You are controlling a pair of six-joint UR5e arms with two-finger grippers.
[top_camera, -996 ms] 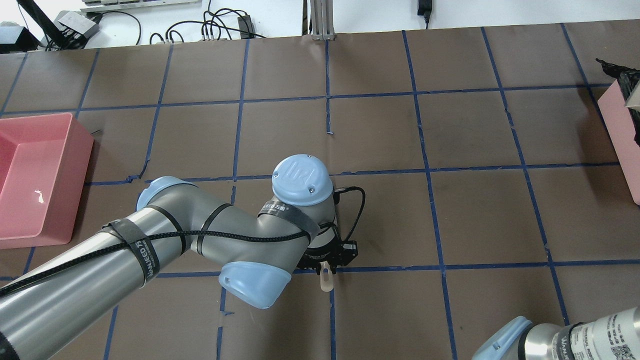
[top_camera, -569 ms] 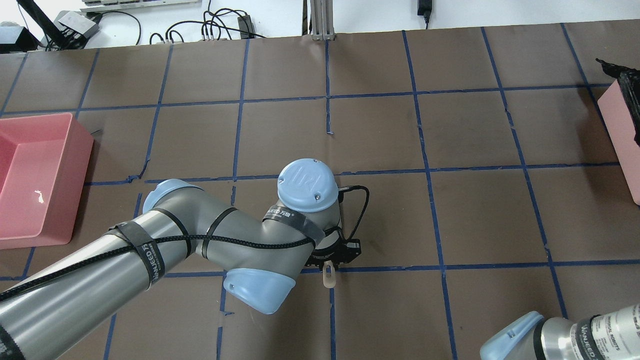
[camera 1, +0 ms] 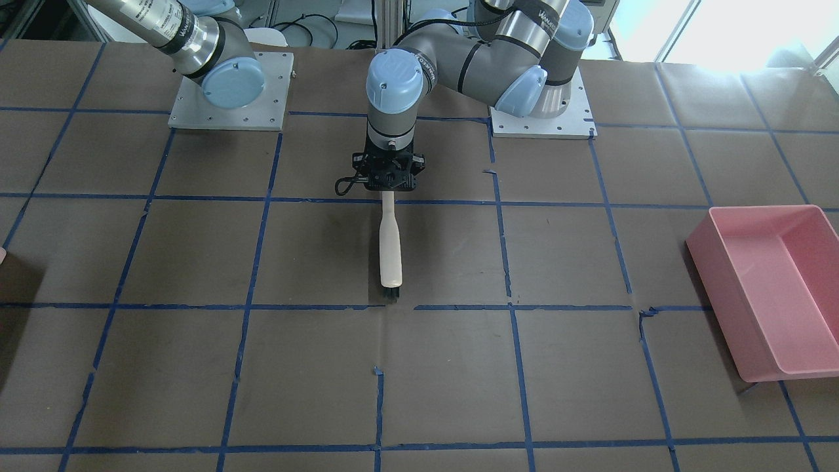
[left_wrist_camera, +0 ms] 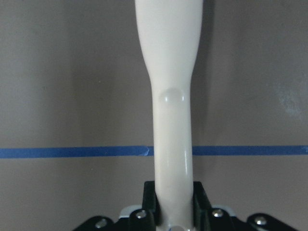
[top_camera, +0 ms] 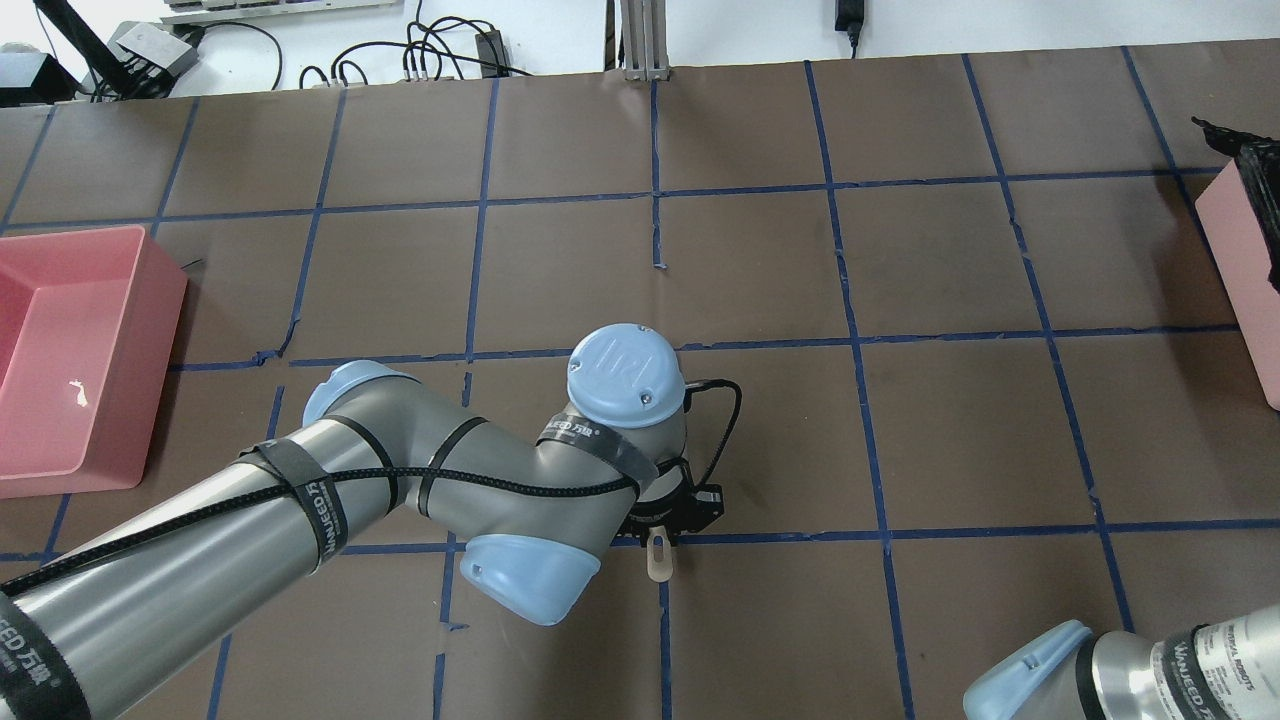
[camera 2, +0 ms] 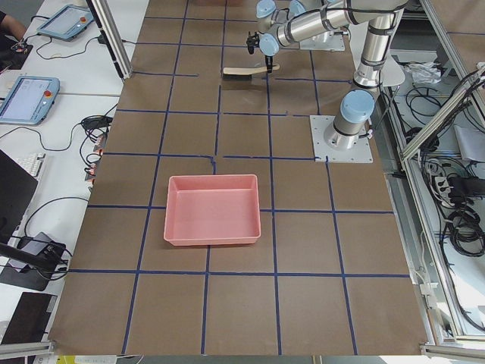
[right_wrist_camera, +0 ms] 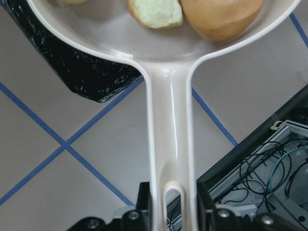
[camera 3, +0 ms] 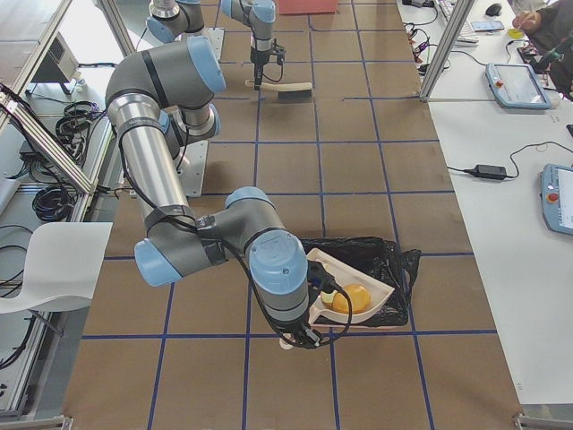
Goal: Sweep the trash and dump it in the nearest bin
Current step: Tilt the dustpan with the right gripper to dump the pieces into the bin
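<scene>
Clamping the dustpan (right_wrist_camera: 174, 125) that carries the trash (right_wrist_camera: 219, 12), the right gripper (right_wrist_camera: 174, 198) holds it above the black-lined bin (camera 3: 398, 262), seemingly for tipping, while the left gripper (camera 1: 388, 190), closed on the brush (camera 1: 390, 252), rests it on the table (camera 1: 196, 262).

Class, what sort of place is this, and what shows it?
Probably a robotics lab: a left arm and a right arm mounted on a table gridded with blue tape, with teach pendants on side desks.
</scene>
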